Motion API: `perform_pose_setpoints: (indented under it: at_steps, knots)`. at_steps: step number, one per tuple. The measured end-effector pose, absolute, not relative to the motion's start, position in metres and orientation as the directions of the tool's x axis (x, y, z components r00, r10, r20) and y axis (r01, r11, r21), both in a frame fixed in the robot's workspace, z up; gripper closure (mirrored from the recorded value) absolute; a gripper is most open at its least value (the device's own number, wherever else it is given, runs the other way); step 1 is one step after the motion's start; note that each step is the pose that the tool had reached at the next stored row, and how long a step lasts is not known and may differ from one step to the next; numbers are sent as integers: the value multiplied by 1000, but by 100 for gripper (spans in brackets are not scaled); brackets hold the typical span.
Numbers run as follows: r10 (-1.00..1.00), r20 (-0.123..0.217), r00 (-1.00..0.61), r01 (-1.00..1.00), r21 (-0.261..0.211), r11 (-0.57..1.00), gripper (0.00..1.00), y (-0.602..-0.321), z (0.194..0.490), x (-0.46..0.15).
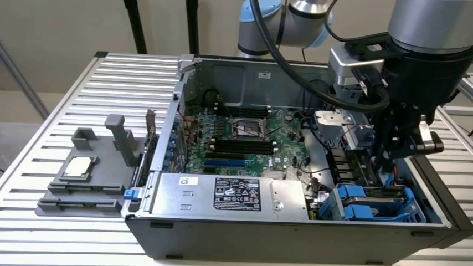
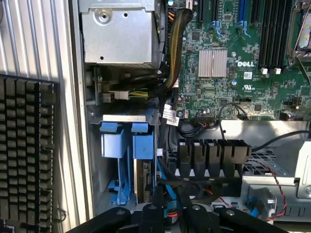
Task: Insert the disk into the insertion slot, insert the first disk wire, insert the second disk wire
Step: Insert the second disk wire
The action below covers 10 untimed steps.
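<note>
The disk (image 2: 144, 182) stands in the insertion slot (image 2: 129, 118) of the drive cage (image 1: 369, 205), its silver edge showing between blue plastic carrier pieces (image 2: 116, 145). My gripper (image 2: 170, 206) hangs low over the disk's end, at the exterior view's right (image 1: 384, 166). Its black fingers (image 2: 158, 201) are close together. A thin blue disk wire (image 2: 165, 187) runs up from beside the disk and passes between them. The wire's plug end is hidden by the fingers. A second blue carrier (image 2: 141, 145) sits beside the first.
A labelled silver power-supply box (image 1: 229, 194) lies along the case's front edge. The green motherboard (image 1: 244, 138) fills the middle. A black connector row (image 2: 214, 150) and cables crowd the space beside my gripper. On the slatted table stand a grey fixture (image 1: 81, 166) and a keyboard (image 2: 24, 145).
</note>
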<state>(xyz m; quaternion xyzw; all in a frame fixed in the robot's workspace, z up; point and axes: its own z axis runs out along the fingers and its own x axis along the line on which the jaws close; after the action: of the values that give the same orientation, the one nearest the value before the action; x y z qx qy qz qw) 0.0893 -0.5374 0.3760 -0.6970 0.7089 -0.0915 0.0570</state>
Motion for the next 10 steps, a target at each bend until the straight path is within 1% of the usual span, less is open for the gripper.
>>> perform_pose_setpoints:
  at_steps: [10]
  knots:
    - [-995,99,-27,-983,-181,9,75,-534,375,95]
